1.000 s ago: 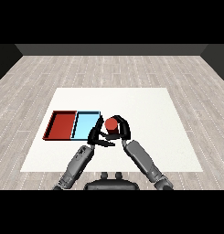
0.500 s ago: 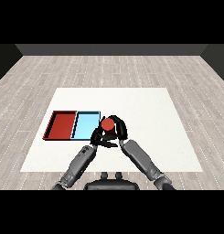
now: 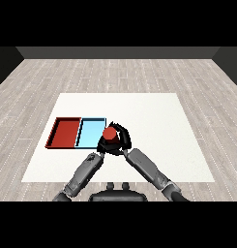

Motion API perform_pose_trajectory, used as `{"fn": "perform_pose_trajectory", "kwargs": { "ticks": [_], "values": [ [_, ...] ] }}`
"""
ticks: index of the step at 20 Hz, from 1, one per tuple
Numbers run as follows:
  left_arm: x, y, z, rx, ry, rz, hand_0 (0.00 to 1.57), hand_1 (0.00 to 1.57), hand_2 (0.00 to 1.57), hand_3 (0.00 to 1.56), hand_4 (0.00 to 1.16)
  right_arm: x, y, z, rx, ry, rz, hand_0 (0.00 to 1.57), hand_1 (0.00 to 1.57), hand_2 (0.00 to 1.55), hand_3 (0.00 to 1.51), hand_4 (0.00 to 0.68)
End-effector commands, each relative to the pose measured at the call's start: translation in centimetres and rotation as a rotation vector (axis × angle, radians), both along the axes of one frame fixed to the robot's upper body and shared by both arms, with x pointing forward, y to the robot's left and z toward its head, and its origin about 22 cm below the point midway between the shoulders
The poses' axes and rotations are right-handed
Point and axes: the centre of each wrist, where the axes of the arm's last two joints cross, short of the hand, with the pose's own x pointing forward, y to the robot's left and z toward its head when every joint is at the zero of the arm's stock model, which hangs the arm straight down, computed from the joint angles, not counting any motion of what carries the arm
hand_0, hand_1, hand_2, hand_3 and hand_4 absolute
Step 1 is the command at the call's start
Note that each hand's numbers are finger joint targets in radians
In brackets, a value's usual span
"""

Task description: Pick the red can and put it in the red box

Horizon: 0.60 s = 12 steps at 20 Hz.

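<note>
The red can (image 3: 109,134) is held above the table, just right of the light blue tray's (image 3: 90,133) right edge. My right hand (image 3: 122,139) is curled round it from the right, shut on the can. My left hand (image 3: 102,145) sits directly below and left of the can, partly hidden behind it, so its fingers cannot be made out. The red tray (image 3: 66,132) lies left of the blue one, with nothing inside.
Both trays lie side by side at the left half of the white table (image 3: 154,121). My two forearms cross the table's near edge and converge toward the can.
My right hand has carried the red can leftward, from right of the blue tray toward its right edge. The left hand has stayed close beneath it.
</note>
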Motion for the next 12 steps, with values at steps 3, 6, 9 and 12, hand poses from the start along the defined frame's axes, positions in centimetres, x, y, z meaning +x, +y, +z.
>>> {"fn": "perform_pose_trajectory", "kwargs": {
  "ticks": [3,6,9,12],
  "values": [
    [0.0,-0.6,0.0,0.060,0.003,0.073,0.00,0.00,0.00,0.00,0.43,-1.0,0.7,0.9,-0.007,0.000,0.010,1.47,1.47,1.45,1.37,0.630],
    [-0.1,-0.1,0.0,0.048,0.075,0.225,0.74,0.74,0.89,0.71,0.82,-0.2,-0.1,-0.6,-0.013,-0.015,0.018,1.47,1.47,1.45,1.37,0.626],
    [-0.3,-1.1,0.0,0.078,0.110,0.252,1.57,1.57,1.53,1.43,0.92,0.5,0.9,1.5,-0.008,0.014,0.029,1.47,1.47,1.45,1.37,0.628],
    [0.9,-0.7,0.5,0.109,0.105,0.274,1.51,1.51,1.47,1.39,0.88,-1.1,1.3,0.1,0.000,0.010,0.032,1.55,1.55,1.47,1.38,0.614]
  ]
}}
